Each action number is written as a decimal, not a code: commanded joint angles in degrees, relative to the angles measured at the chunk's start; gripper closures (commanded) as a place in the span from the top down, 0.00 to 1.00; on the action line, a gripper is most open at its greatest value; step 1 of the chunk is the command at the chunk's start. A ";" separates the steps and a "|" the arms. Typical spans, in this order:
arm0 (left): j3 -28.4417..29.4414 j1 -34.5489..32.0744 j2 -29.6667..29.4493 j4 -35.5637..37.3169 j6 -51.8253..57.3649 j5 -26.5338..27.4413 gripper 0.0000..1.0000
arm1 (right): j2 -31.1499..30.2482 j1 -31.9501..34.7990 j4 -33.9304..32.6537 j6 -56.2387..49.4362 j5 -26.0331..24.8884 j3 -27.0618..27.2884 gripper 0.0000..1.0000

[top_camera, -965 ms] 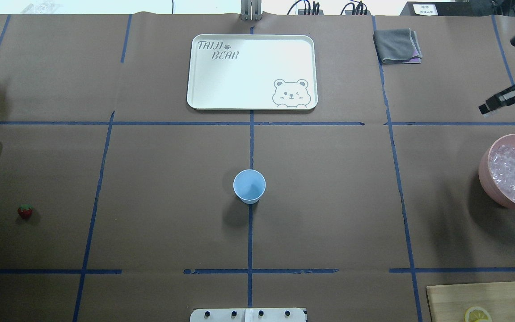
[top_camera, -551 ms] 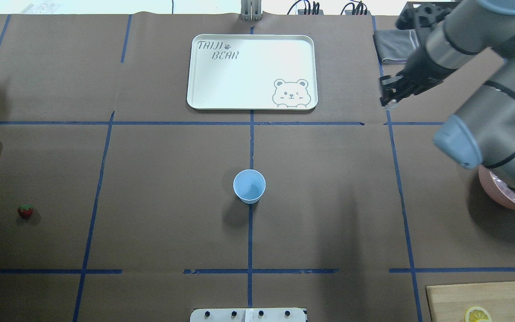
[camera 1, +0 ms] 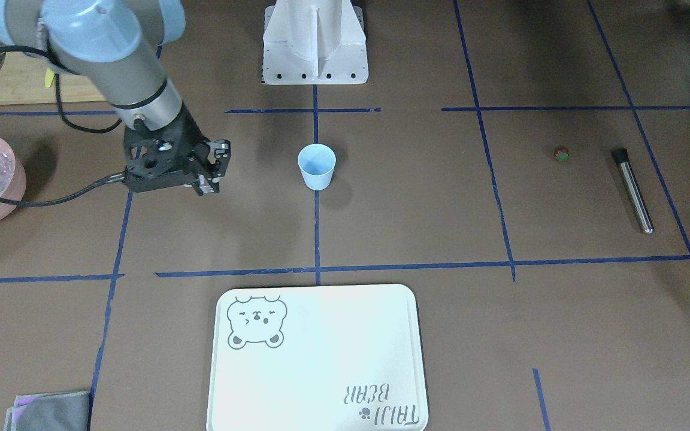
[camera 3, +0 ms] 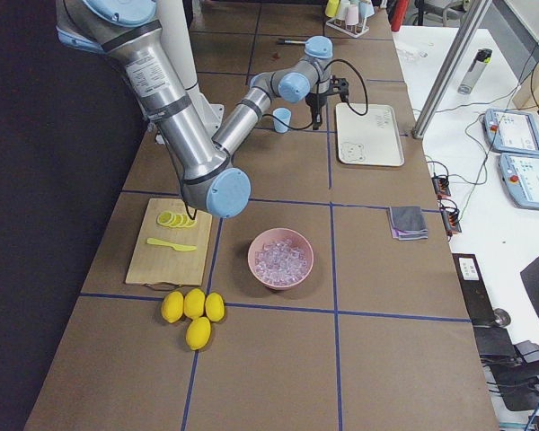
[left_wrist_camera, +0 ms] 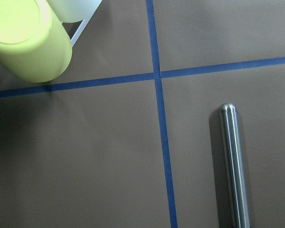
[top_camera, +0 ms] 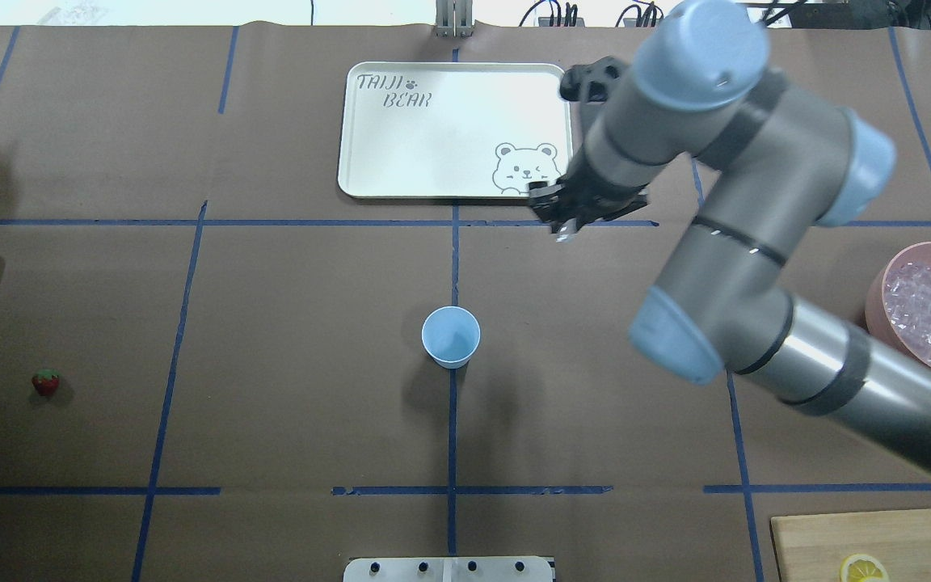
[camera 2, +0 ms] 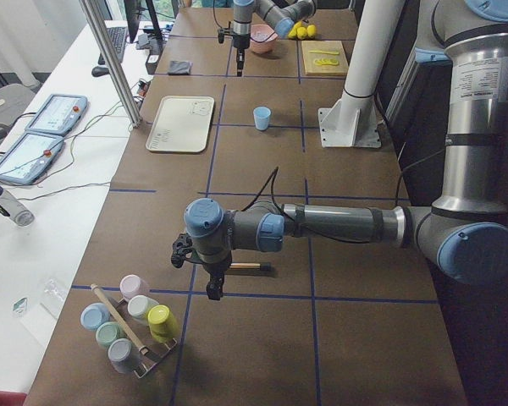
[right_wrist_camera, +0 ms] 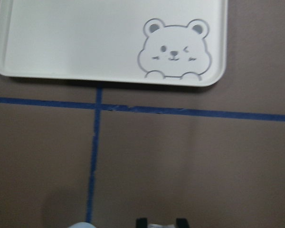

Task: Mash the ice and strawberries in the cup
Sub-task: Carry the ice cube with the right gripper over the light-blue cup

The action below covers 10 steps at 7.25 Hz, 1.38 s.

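Right gripper point(top_camera: 561, 229) hovers beyond the cup point(top_camera: 450, 336), right of it; fingertips cut off in the wrist view, so grip unclear. Left gripper point(camera 2: 212, 292) is large and near in the left view, equally unclear. Ice point(top_camera: 930, 311) and strawberry point(top_camera: 45, 381) flank the cup.

Overhead cam sat high behind the white robot pedestal point(top_camera: 449, 568), looking fwd & down over the brown paper-covered table point(top_camera: 271, 323). Front cam faced back from the opp. side, steeply down. Both shared the small pale blue plastic cup point(top_camera: 450, 337) & white rectangular bear-print tray point(top_camera: 449, 129), flipped btwn them. Side cams at each table end looked lengthwise from high up. L wrist cam was v. close over a polished steel rod point(left_wrist_camera: 235, 166). R wrist cam, higher, caught the tray's bear corner.
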 commanded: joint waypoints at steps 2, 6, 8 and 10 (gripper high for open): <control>0.00 0.91 0.00 -0.04 0.00 -0.09 1.00 | 11.64 -9.34 -0.01 10.65 -7.70 -11.46 0.05; -0.09 2.22 0.00 -0.04 0.00 -0.09 1.00 | 10.43 -11.11 -2.98 10.67 -8.32 -11.49 0.08; -0.09 2.49 0.00 0.04 0.00 -0.09 1.00 | 10.16 -11.55 -3.70 10.67 -8.32 -11.31 0.11; 0.00 2.49 0.00 0.04 0.00 -0.09 1.00 | 9.47 -12.86 -3.70 10.76 -8.50 -11.31 0.68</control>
